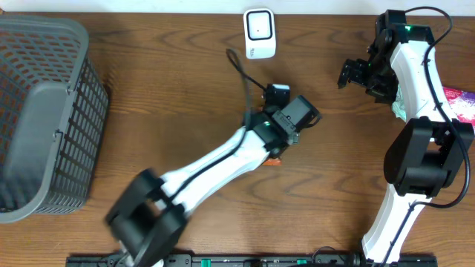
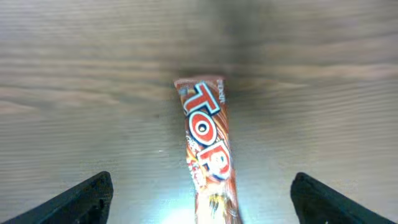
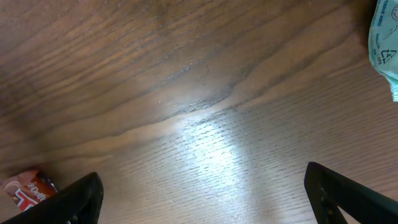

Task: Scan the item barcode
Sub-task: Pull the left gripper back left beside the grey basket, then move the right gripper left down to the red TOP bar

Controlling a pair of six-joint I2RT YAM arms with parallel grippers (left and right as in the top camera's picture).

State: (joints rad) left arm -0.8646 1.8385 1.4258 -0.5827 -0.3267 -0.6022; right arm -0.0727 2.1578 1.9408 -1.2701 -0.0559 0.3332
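Mid-counter, left tool [image 2: 202,186] jaws spread wide, red TOP snack bar [image 2: 208,143] lying flat between them, touching neither; farther right, right tool [image 3: 202,180] likewise wide open, holding nothing, teal packet [image 3: 387,43] near; white barcode scanner [image 1: 260,33] at far edge.

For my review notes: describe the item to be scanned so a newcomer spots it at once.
On the wooden table, look mid-table beneath the open left gripper. A slim red wrapper lettered TOP lies flat there; its neighbour by the right arm is a teal packet.
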